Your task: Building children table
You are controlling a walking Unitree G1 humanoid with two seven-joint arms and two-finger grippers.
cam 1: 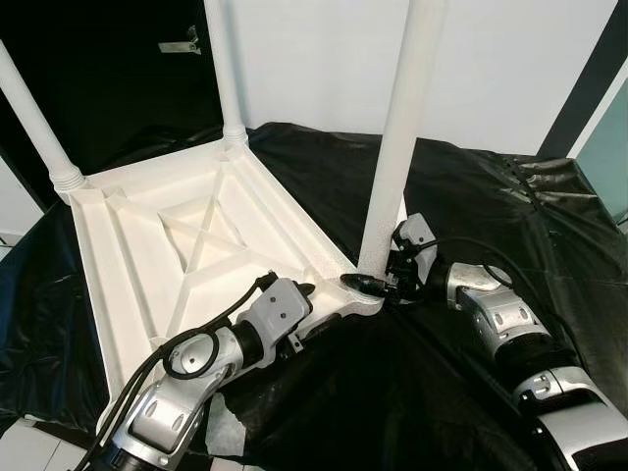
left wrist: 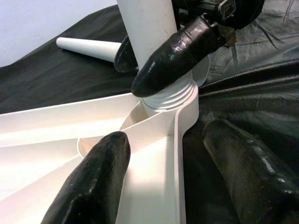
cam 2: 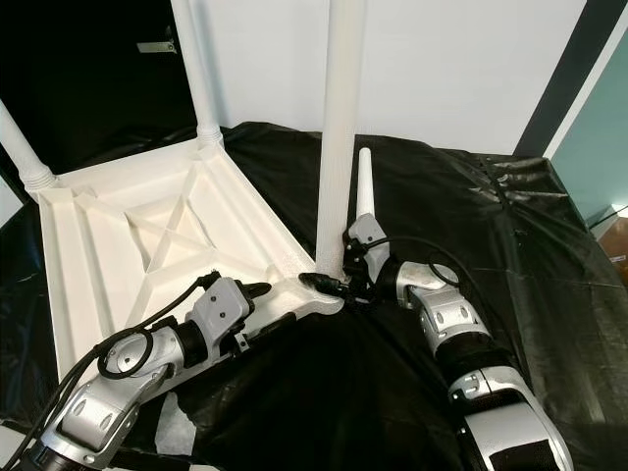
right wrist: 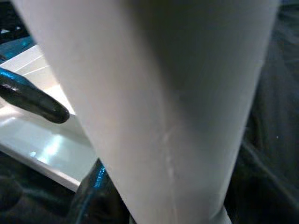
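Three white legs stand up from the upturned tabletop [cam 1: 147,255], which lies on a black sheet [cam 1: 471,196] — two at its far corners [cam 1: 226,74] [cam 1: 34,123], and the third leg [cam 1: 402,137] at the near right corner, where both grippers work. A fourth leg [cam 2: 364,191] lies loose on the sheet just beyond that corner.

The right gripper [cam 1: 376,283] pinches the third leg low down, just above its threaded collar; in the left wrist view one of its black fingers [left wrist: 175,56] crosses the front of the leg. The left gripper [left wrist: 168,168] is spread, one finger over the ribbed underside and the other outside the rim, straddling the tabletop's edge near the socket without visibly clamping it.

The parts look like moulded plastic — light, stiff and smooth, so probably slippery under hard fingers. The leg is long for its width and likely to lever about, so a hold low by the collar seems soundest, with the tabletop steadied at its rim or ribs. The threads could cross if the leg tilts.

No containers are in view.
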